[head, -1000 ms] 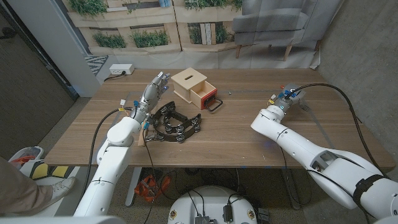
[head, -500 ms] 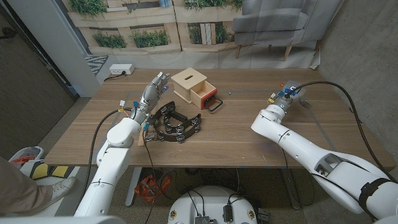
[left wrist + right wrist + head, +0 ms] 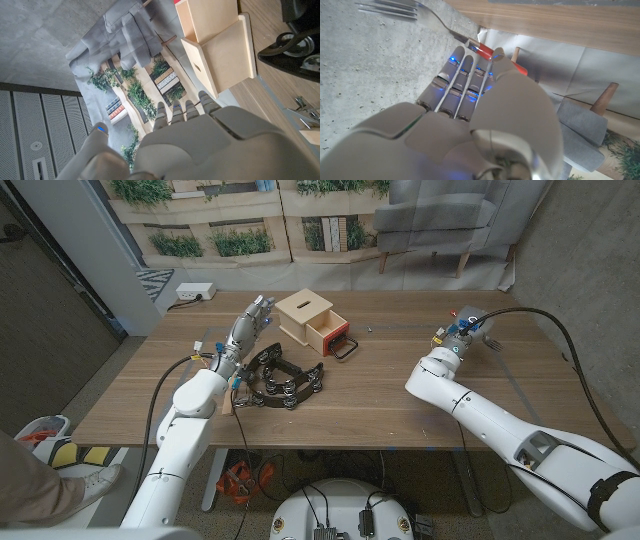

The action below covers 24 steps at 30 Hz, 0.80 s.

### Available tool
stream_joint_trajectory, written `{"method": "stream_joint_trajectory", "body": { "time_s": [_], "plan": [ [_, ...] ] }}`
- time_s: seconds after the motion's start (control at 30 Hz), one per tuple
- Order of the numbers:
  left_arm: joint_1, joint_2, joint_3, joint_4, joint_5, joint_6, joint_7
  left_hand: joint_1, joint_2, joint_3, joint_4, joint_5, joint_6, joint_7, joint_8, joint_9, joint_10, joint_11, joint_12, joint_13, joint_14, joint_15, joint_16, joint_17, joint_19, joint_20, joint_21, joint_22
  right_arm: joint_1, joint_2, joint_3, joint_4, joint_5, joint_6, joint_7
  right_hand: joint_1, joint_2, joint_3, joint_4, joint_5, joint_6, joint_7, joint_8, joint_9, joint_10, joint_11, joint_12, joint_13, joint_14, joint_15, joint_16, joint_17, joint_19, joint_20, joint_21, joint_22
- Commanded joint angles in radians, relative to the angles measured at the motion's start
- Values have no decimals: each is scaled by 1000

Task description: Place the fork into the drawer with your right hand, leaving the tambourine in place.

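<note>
Red-handled fork (image 3: 420, 19) pinched in right hand (image 3: 470, 105) fingers, handle mostly hidden; left hand (image 3: 247, 327) fingers spread, empty.

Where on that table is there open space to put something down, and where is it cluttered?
The middle of the table, between the tambourine and the right robot hand holding the fork, is bare, as is the near edge. It is crowded at the left: the wooden drawer box, tambourine and raised left robot hand sit close together.

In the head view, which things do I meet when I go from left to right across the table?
Left hand → black half-moon tambourine → light wooden box with open drawer → right hand, holding red-handled metal fork.
</note>
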State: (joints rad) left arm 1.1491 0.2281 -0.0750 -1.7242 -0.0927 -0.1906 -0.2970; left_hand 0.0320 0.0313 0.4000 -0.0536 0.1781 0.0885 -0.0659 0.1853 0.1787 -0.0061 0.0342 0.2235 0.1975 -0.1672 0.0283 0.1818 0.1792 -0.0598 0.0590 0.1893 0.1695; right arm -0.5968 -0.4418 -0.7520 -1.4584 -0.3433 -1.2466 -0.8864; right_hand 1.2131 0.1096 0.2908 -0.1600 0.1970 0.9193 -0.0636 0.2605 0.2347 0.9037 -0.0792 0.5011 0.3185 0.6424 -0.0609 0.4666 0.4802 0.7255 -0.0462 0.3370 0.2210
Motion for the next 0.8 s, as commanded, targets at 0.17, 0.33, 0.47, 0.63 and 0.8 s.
{"method": "stream_joint_trajectory", "body": {
  "time_s": [0.17,0.33,0.47,0.63,0.8],
  "plan": [
    [-18,3,8,7,1,4,-9,-3,4,-1,1,2,8,2,3,2,4,-3,4,2,-3,4,4,2,0,3,4,5,-5,-31,-22,-67,-21,-21,22,26,24,-7,1,9,5,-5,7,9,46,-52,4,6,4,-168,1,3,-5,4,10,5],
    [-24,3,9,12,0,3,-12,-3,4,-1,1,2,7,2,3,2,3,-5,3,2,-2,4,4,1,-1,4,3,5,-5,-36,-29,-85,-27,-28,28,26,25,-9,2,9,4,-6,7,10,48,-51,5,8,3,-168,-1,3,-8,4,12,5],
    [-30,5,10,14,-3,10,-16,-3,5,-1,2,2,8,2,3,2,3,-3,3,2,-2,5,4,1,-1,3,3,5,-11,-42,-29,-108,-33,-37,28,26,25,-10,2,9,3,-7,6,11,46,-51,5,9,3,-168,-1,4,-9,4,13,5],
    [-31,7,10,9,-1,14,-17,-3,5,-1,2,2,8,1,3,2,3,-3,3,2,-2,4,4,1,-1,3,3,5,-17,-50,-31,-129,-37,-42,31,26,26,-12,3,10,2,-8,6,13,45,-53,6,10,2,-167,-3,4,-11,4,15,6],
    [-33,9,10,8,-5,15,-22,-2,5,-1,2,2,7,2,2,2,3,-3,3,2,-3,5,3,1,2,0,4,5,-25,-79,-36,-160,-41,-30,42,26,28,-14,4,10,0,-11,6,15,39,-58,4,11,2,-168,-4,5,-15,1,16,6]
  ]
}}
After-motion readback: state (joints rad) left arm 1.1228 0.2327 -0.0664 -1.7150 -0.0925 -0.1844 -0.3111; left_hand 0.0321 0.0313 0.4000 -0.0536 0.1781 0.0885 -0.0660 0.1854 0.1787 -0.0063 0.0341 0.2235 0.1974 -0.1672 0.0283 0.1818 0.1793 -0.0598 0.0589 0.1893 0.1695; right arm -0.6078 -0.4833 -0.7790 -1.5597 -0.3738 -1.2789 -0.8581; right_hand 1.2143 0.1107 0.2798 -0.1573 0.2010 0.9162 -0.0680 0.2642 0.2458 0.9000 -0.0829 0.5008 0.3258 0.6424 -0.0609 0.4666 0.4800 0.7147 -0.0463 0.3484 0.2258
